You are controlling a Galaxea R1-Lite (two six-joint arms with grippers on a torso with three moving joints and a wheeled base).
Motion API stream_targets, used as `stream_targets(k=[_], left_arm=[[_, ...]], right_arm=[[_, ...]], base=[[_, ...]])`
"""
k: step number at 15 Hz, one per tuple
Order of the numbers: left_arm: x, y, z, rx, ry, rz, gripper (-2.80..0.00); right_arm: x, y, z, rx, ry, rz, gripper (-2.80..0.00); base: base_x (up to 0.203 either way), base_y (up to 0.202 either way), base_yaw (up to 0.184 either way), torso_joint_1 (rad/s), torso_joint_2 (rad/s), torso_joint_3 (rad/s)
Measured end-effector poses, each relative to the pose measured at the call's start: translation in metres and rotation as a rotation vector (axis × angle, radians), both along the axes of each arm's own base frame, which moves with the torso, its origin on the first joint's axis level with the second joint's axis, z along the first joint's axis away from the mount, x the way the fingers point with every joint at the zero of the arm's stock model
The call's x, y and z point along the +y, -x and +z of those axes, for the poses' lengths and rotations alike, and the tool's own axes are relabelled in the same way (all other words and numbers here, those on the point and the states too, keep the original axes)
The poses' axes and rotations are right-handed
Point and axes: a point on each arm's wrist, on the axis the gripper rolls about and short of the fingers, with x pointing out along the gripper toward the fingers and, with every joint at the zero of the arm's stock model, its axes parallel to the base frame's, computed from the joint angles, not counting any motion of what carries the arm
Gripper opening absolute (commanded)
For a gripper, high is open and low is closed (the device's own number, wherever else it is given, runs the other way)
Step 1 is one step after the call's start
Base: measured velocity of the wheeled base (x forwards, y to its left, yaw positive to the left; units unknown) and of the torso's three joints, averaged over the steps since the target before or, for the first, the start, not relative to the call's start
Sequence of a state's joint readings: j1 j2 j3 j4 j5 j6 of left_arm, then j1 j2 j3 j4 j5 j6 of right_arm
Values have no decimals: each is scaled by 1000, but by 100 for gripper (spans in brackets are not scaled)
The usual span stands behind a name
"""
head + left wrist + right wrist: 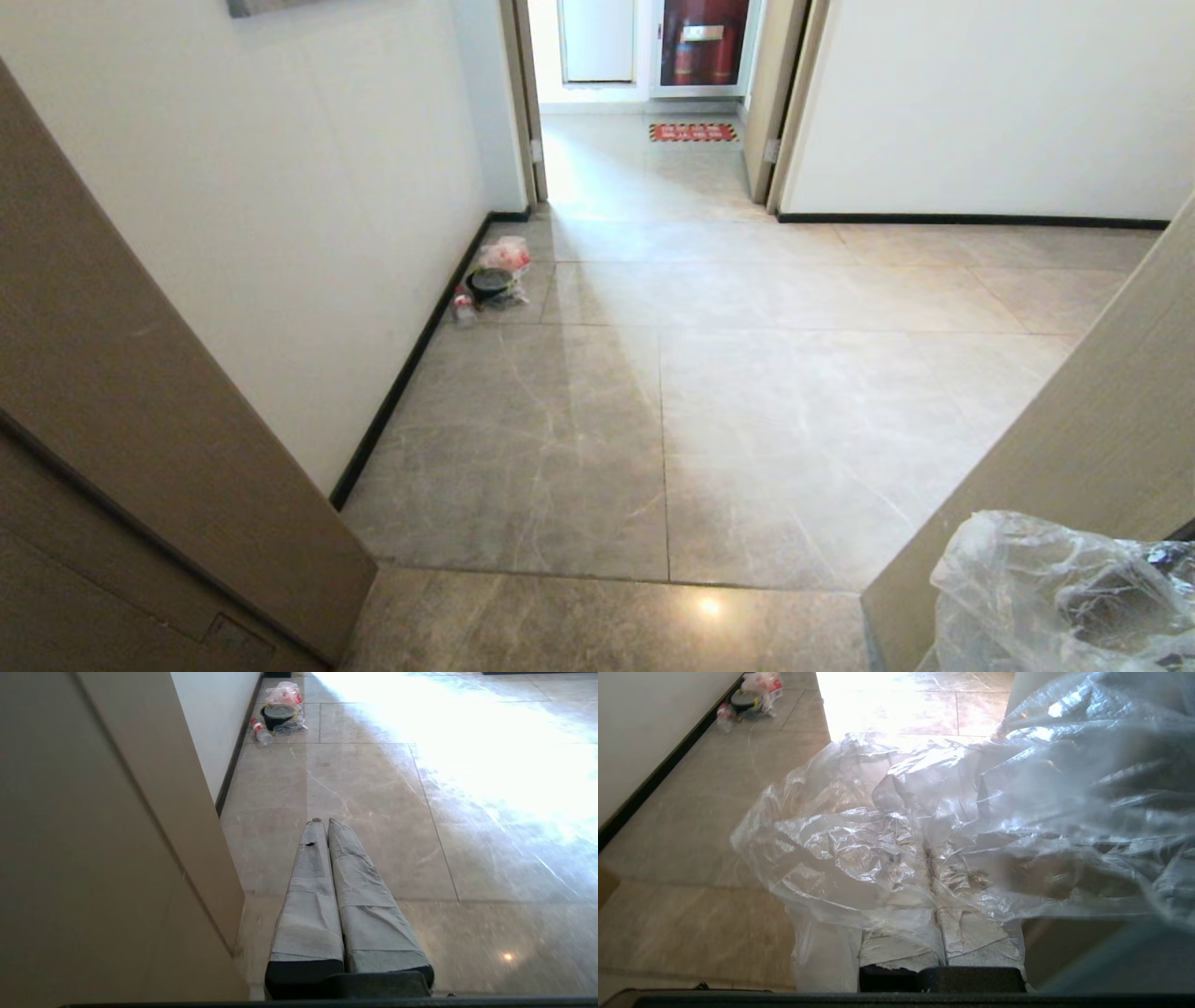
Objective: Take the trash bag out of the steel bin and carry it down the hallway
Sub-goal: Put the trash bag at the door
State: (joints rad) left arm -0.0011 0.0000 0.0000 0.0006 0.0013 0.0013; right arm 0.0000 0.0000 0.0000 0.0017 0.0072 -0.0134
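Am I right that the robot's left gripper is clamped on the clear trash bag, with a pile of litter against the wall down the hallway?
Not quite: the right gripper clamps the trash bag, as the right wrist view shows. The left gripper is shut on nothing. The litter does sit against the wall.
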Motion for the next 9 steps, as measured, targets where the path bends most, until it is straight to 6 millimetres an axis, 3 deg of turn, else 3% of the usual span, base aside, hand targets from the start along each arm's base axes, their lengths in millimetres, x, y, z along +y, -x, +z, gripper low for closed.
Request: stream_targets(k=[9], left_arm=[[0,0,0,0,0,-1,-280]], right_arm=[[0,0,0,0,0,0,-280]], base=[[192,0,0,0,4,1]])
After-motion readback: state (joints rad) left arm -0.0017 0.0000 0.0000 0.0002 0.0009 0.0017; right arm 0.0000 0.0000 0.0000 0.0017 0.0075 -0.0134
